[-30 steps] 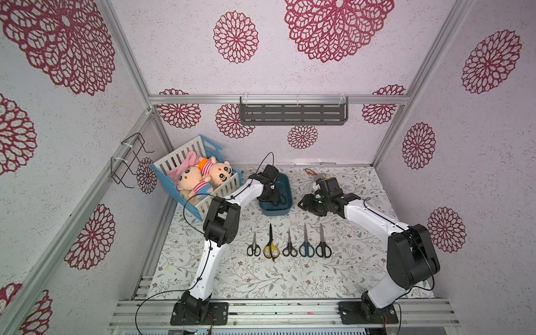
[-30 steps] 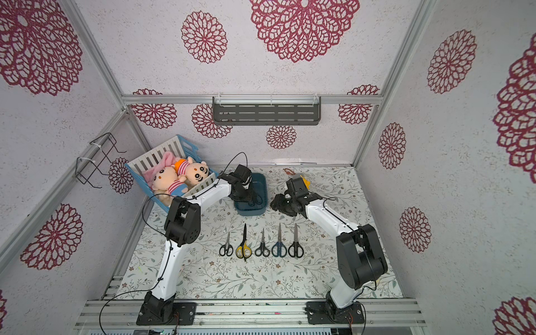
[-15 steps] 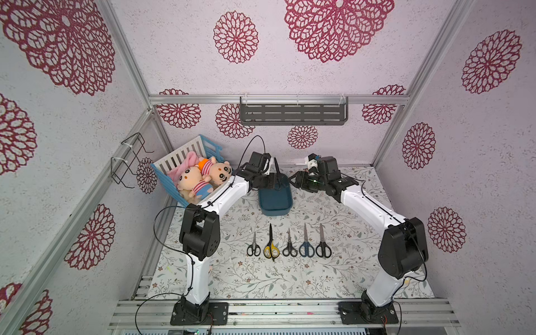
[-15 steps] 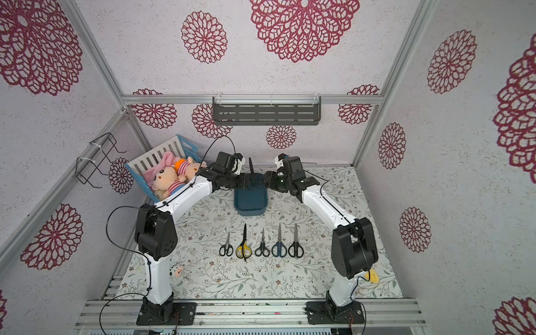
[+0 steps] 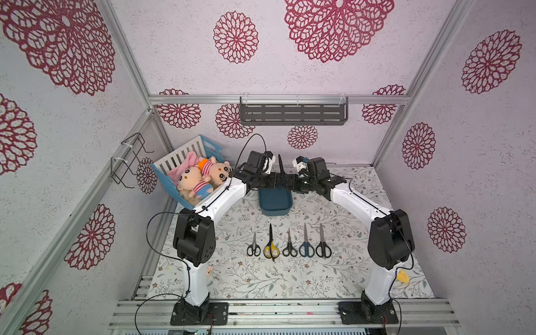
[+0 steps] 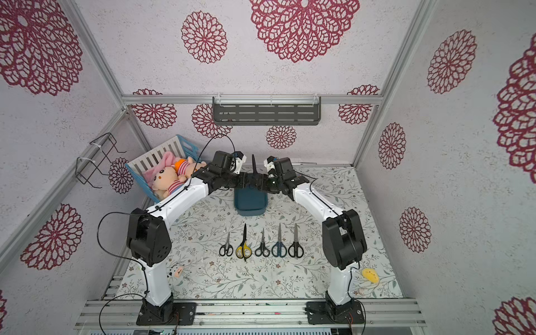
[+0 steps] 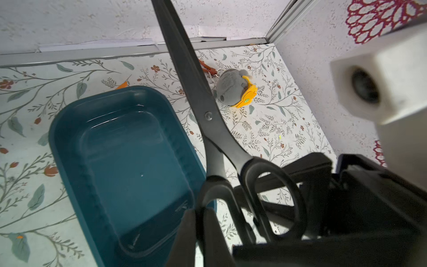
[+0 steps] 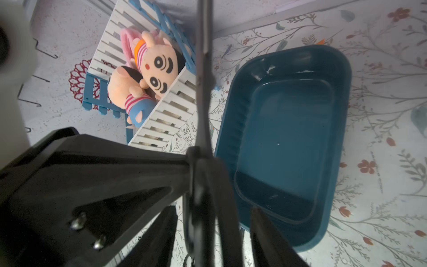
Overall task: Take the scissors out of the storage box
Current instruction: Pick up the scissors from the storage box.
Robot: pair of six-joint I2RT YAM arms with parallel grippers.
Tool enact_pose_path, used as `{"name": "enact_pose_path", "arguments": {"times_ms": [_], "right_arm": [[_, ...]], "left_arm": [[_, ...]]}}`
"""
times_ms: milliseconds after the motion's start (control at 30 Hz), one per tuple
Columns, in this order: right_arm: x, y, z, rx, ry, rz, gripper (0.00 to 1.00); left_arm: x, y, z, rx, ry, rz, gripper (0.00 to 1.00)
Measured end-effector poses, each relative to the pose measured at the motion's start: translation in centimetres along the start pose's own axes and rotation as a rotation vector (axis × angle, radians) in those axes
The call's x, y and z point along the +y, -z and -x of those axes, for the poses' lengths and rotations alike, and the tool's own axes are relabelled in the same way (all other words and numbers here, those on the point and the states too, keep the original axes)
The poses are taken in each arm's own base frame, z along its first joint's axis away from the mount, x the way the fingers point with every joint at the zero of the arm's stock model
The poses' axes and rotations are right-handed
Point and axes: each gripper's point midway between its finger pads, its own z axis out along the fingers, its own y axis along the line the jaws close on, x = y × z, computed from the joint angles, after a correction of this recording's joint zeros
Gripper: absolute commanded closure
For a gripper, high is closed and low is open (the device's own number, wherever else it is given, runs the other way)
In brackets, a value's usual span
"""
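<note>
My left gripper point(image 7: 199, 215) is clamped on one finger loop of the black-handled scissors point(image 7: 209, 115). The blades are together and point upward. My right gripper point(image 8: 212, 222) faces it tip to tip. Its jaws stand apart, one on each side of the same handle, with a thin gap showing on both sides. In both top views the two grippers meet in the air, with the blade point(image 5: 280, 165) rising between them.

Clearances:
- Directly below the grippers, slightly toward my bases, the storage box point(image 7: 69, 143) stands on the floral mat point(image 5: 240, 278). The scissors hang clear above its rim.
- Beyond the grippers the mat ends at the back wall rail. A grey plush keyring point(image 7: 231, 90) lies to the right of the box, near its back corner.
- Toward my bases, a bare strip of mat separates the box from the row of five scissors point(image 5: 288, 246), which lie side by side with their tips toward the box.

Containers:
- Storage box: its whole inner floor shows.
- On the outer side of my left gripper, the slatted crate point(image 5: 185, 150) leans in the corner and holds two plush dolls point(image 5: 203, 179).
</note>
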Motion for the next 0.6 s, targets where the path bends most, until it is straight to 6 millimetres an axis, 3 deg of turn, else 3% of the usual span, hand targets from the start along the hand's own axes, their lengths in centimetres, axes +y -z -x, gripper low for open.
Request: {"name": "enact_pose_path", "arguments": {"times_ms": [167,267,333,367,400,433,600], "right_arm": [[0.0,-0.4,-0.8,0.015,-0.009,0.01,0.81],[0.3,-0.5,-0.7,0.008,-0.007,0.025,0.87],[0.2,-0.3,-0.6,-0.001,-0.006,0.026,0.88],[-0.1,-0.3,-0.8,0.0,-0.011,0.016,0.88],[-0.6,-0.3,-1.3,0.006,-0.018,0.003,0.89],[-1.2,-0.2,-1.7,0.012,-0.028,-0.014,0.89],[-6.1,1.3,-4.5,0.055,-0.113,-0.136,0.89]], "left_arm": [[-0.2,-0.1,-0.2,0.004,-0.007,0.003,1.0],[-0.3,-0.2,-0.3,0.005,-0.008,0.011,0.97],[-0.2,-0.2,-0.3,0.008,-0.007,0.014,0.78],[-0.3,-0.1,-0.2,0.003,-0.007,0.013,0.54],[-0.4,-0.1,0.0,-0.003,-0.006,0.013,0.06],[-0.5,0.0,0.2,-0.009,-0.004,0.015,0.03],[0.3,0.7,1.5,-0.051,0.009,0.1,0.03]]}}
